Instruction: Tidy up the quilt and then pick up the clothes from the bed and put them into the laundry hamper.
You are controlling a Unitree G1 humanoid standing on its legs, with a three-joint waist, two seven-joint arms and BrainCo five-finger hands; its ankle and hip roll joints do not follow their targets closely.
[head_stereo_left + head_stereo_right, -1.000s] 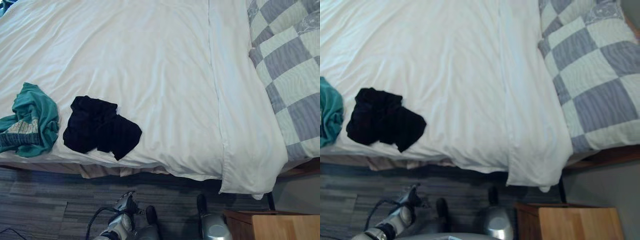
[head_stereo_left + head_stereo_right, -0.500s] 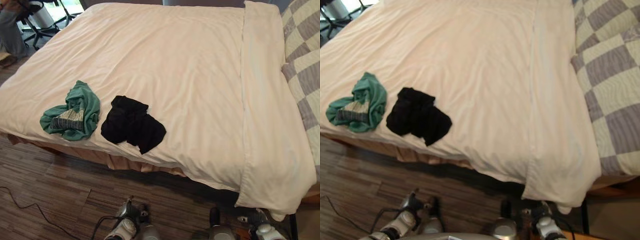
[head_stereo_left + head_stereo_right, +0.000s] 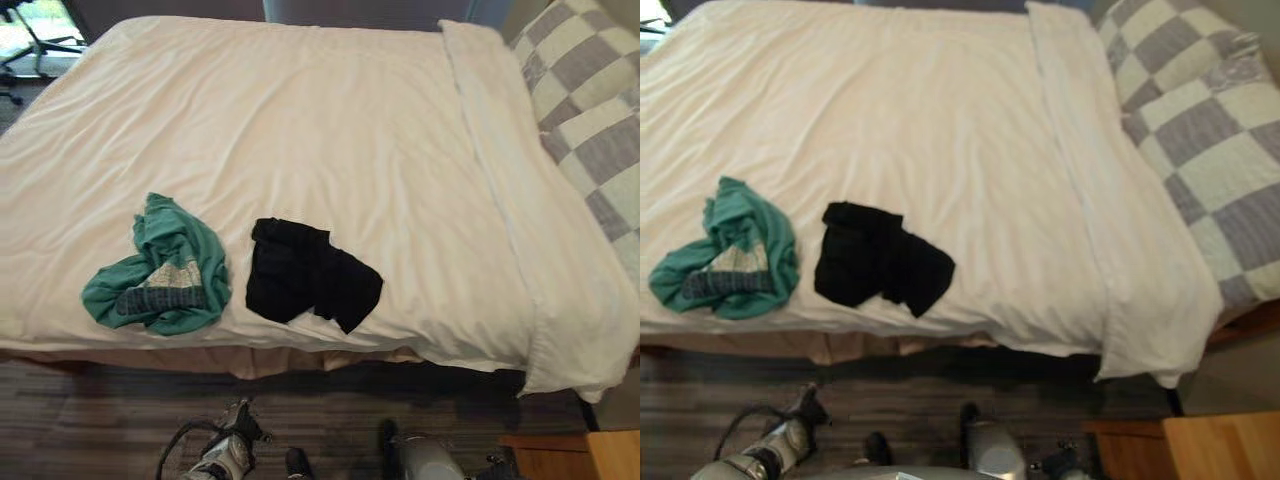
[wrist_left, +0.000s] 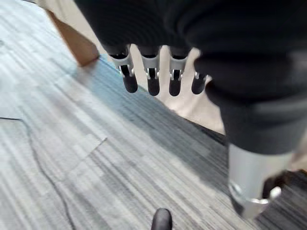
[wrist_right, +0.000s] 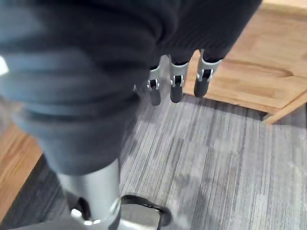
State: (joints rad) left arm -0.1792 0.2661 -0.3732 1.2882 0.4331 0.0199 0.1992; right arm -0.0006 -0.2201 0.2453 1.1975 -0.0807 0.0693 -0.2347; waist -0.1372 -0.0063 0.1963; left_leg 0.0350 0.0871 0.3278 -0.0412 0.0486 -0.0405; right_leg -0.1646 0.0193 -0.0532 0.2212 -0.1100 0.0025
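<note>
A white quilt (image 3: pixel 330 150) lies spread flat over the bed, with light wrinkles. Near the bed's front edge lies a crumpled green garment (image 3: pixel 155 270), and a black garment (image 3: pixel 310 282) sits just right of it. My left hand (image 3: pixel 228 455) hangs low over the floor in front of the bed, well below the clothes. In the left wrist view its fingers (image 4: pixel 153 79) hang relaxed and hold nothing. My right hand (image 5: pixel 176 86) also hangs over the floor, its fingers relaxed and empty, close to a wooden piece of furniture.
Grey-and-white checked pillows (image 3: pixel 590 110) lie at the bed's right end. A wooden nightstand (image 3: pixel 1200 450) stands on the floor at the lower right. An office chair (image 3: pixel 30 30) stands past the bed's far left corner. Grey plank floor (image 4: pixel 96 158) runs along the bed.
The whole picture has shifted, so the camera moved. The two garments lie as before on the quilt. Both hands still hang low.
</note>
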